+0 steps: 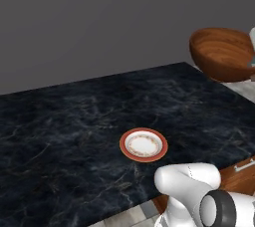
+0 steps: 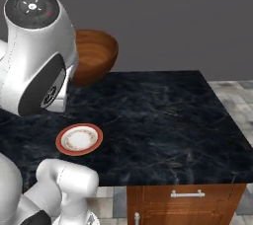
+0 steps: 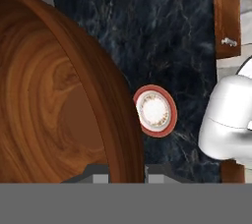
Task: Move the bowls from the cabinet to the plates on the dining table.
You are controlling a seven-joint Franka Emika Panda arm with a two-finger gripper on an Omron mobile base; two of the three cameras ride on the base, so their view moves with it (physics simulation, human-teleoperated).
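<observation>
- Brown wooden bowl (image 1: pixel 221 53): held up in the air at the upper right of the left base view, tilted, its hollow facing the camera. In the right base view it sits at the upper left, partly behind the white arm (image 2: pixel 37 51). In the hand view it takes up the whole left half, grain rings visible inside.
- Gripper (image 3: pixel 127 175): clenched on the rim of the wooden bowl; the two dark tips stand at the bottom of the hand view, one on either side of the bowl's wall.
- Plate (image 1: pixel 143 145): small, round, orange-red rim, white centre with a faint patterned ring. Lies flat on the bench, lower centre of the left base view, well apart from the bowl.
- Bench (image 1: pixel 60 136): black slab top with pale marble veins, over a brown wooden base (image 2: pixel 185 203) with silver handles, seen at the bottom of the right base view.
- Wall (image 1: pixel 99 17): plain grey, behind the bench.
</observation>
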